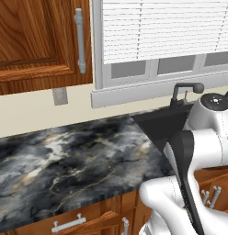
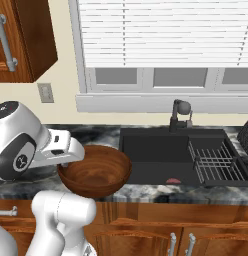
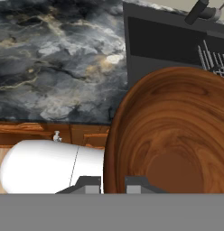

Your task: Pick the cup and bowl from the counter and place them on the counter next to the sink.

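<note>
**Bowl held at the counter's front edge**

The bowl [image 2: 96,175] hangs from my gripper [image 3: 113,184], my jaws clamped across its near rim. It is over the counter's [image 2: 196,192] front edge, just left of the sink's [image 2: 156,150] left rim.

Reddish-brown wooden bowl [image 2: 96,172], round and smooth, raised at the front edge of the dark marbled counter [image 2: 206,192] just left of the sink [image 2: 156,150], its left rim meeting the white hand of the arm, the fingers hidden behind it. Sink: black recessed basin with a wire rack [image 2: 216,162] in its right half, a dark curved faucet [image 2: 180,115] behind, a small reddish mark on the floor. Surroundings: white-blinded window [image 2: 166,35] above, wall outlet [image 2: 45,92], upper wooden cabinet [image 2: 26,40] at left, brown cabinets [image 2: 161,235] with metal handles below.
</note>
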{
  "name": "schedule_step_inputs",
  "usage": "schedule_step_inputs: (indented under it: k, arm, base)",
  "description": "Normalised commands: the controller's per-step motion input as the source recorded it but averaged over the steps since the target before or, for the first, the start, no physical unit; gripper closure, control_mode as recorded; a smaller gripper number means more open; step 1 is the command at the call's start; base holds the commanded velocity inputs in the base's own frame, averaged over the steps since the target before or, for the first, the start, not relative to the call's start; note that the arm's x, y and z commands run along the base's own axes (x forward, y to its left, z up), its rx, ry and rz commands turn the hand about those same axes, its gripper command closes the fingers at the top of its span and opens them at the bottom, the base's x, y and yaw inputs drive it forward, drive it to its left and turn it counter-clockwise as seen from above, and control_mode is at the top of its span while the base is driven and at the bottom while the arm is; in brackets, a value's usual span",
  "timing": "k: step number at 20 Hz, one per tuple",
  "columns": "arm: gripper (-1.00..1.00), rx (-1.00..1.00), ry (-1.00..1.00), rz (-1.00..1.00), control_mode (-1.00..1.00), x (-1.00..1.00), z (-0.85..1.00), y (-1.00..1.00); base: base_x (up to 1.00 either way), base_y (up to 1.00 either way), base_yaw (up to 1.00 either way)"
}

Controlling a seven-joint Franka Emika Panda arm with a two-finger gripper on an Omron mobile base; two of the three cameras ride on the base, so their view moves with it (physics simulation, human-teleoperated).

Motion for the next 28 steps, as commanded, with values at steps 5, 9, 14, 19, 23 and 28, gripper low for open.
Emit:
schedule_step_inputs:
  k: [5, 9, 14, 19, 23, 28]
  arm:
    - [1.00, 0.00, 0.00, 0.00, 1.00, 0.00, 0.00, 0.00]
    - [1.00, 0.00, 0.00, 0.00, 1.00, 0.00, 0.00, 0.00]
    - [1.00, 0.00, 0.00, 0.00, 1.00, 0.00, 0.00, 0.00]
    - [1.00, 0.00, 0.00, 0.00, 1.00, 0.00, 0.00, 0.00]
    - [1.00, 0.00, 0.00, 0.00, 1.00, 0.00, 0.00, 0.00]
    - [1.00, 0.00, 0.00, 0.00, -1.00, 0.00, 0.00, 0.00]
  base:
    - [1.00, 0.94, -0.21]
    - [0.98, 0.87, -0.14]
    - [0.38, 0.24, 0.00]
    - [0.00, 0.00, 0.00]
    - [0.00, 0.00, 0.00]
    - [0.00, 0.00, 0.00]
